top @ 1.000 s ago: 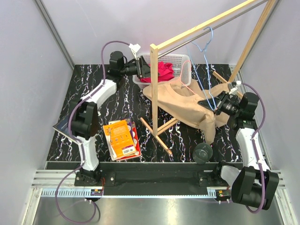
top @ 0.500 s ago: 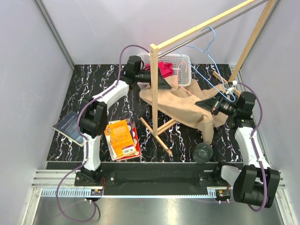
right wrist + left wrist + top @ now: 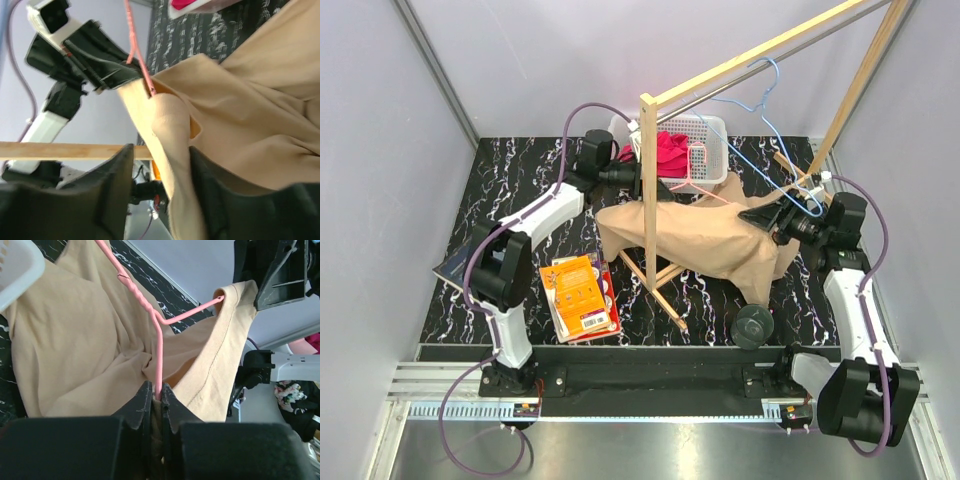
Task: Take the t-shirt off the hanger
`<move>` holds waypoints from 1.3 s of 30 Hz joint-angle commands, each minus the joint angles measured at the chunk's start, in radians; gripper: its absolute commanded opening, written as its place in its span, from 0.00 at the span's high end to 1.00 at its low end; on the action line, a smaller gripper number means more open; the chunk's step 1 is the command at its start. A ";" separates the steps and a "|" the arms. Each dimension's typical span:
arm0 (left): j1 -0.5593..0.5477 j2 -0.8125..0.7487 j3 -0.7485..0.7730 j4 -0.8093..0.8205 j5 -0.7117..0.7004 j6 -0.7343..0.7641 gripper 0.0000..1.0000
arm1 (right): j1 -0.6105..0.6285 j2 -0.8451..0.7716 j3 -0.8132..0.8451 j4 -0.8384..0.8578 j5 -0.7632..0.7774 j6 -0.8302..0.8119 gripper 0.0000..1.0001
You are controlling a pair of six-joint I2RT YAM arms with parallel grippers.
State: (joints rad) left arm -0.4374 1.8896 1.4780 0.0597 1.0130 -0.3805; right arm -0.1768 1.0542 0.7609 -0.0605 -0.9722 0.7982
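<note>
Left gripper [image 3: 632,177], top view: upper centre, partly behind the wooden post [image 3: 648,200]; closure not readable from here. Right gripper [image 3: 782,213] at centre right, on the edge of the t-shirt [image 3: 705,245]. Shirt is stretched between the two arms across mid-frame, low over the table [image 3: 505,165]. Pink hanger [image 3: 705,198] shows as a thin line along the shirt's upper edge.

Left wrist view: jaws pinched narrow on the hanger wire at bottom centre, some cloth apparently caught with it. One hanger arm reaches into the shirt's shoulder at upper right, so the hanger is not yet free.

Right wrist view: fingers [image 3: 117,185] opening around a fold of shirt at bottom centre.

Judgement on the step:
- Hold the wire fixed with the left.
- Draw the cloth with the right outward along the hanger arm, so the shoulder slips off its tip.
- Pull gently, since the wire end may snag the seam.
- If the cloth in the left jaws resists, regrip on bare wire.
</note>
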 commanded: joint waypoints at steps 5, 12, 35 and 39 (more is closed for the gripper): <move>0.005 -0.081 -0.008 0.058 -0.197 -0.001 1.00 | -0.021 -0.092 -0.041 -0.239 0.305 0.028 0.13; 0.005 -0.109 -0.033 0.071 -0.232 -0.015 1.00 | -0.049 -0.198 -0.103 -0.260 0.342 0.003 0.00; -0.063 0.049 0.154 0.031 -0.257 -0.156 1.00 | -0.101 0.070 0.351 -0.329 0.535 -0.172 0.00; -0.092 0.126 0.252 -0.015 -0.199 -0.182 1.00 | -0.099 0.119 0.365 -0.259 0.408 -0.189 0.08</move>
State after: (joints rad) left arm -0.5064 1.9640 1.6268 0.0391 0.7494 -0.5179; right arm -0.2737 1.1255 1.0817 -0.3695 -0.4877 0.6632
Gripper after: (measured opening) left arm 0.087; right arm 0.985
